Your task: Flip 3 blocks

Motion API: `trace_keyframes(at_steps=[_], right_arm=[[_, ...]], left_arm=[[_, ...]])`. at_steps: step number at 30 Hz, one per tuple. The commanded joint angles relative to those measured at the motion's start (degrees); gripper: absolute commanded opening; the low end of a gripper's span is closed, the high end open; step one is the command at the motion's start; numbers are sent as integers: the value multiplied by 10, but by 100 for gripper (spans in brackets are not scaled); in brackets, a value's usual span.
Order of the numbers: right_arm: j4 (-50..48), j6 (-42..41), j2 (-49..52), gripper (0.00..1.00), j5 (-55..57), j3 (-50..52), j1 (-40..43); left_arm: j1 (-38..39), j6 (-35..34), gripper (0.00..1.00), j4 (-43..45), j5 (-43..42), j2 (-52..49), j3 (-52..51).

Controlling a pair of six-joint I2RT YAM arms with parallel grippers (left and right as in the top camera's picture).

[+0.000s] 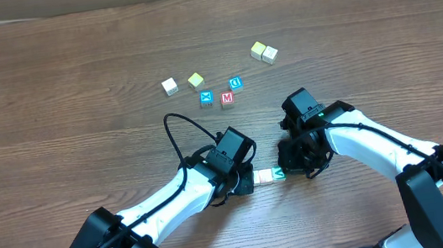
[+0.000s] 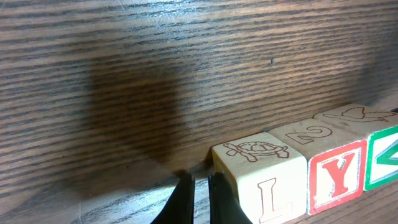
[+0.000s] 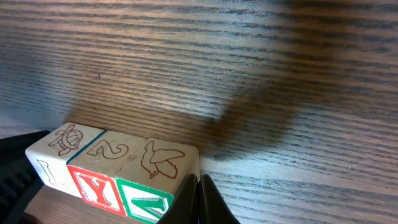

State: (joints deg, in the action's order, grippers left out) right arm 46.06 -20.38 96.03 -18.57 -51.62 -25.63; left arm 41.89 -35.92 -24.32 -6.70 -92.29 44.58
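Note:
Three blocks lie in a tight row on the table between my two grippers. The pale block [image 2: 264,180] has an outlined L on its side and a turtle on top. The middle block [image 2: 336,177] has a red Y face, and the end block [image 2: 384,155] a green V face. My left gripper [image 2: 200,179] is shut and empty, its tips on the table right beside the pale block. On the other end, my right gripper [image 3: 199,180] is shut and empty against the green V block [image 3: 146,205]. In the overhead view the row [image 1: 266,174] shows between both wrists.
Further back lie a blue X cube [image 1: 207,99], a red M cube [image 1: 227,99], a blue D cube [image 1: 235,82], a white cube [image 1: 169,86], a yellow-green cube [image 1: 196,80] and two pale cubes [image 1: 263,52]. A black cable [image 1: 179,133] loops off the left arm.

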Motion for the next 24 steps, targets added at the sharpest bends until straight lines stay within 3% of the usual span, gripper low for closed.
trace_keyframes(at_steps=[1,24], right_arm=[[-5,-1,-10,4,-9,2,-3],[-26,61,-9,4,-8,2,-3]], left_arm=[[-2,-6,4,7,-21,-4,-3],[-2,-139,4,-7,-52,-5,-3]])
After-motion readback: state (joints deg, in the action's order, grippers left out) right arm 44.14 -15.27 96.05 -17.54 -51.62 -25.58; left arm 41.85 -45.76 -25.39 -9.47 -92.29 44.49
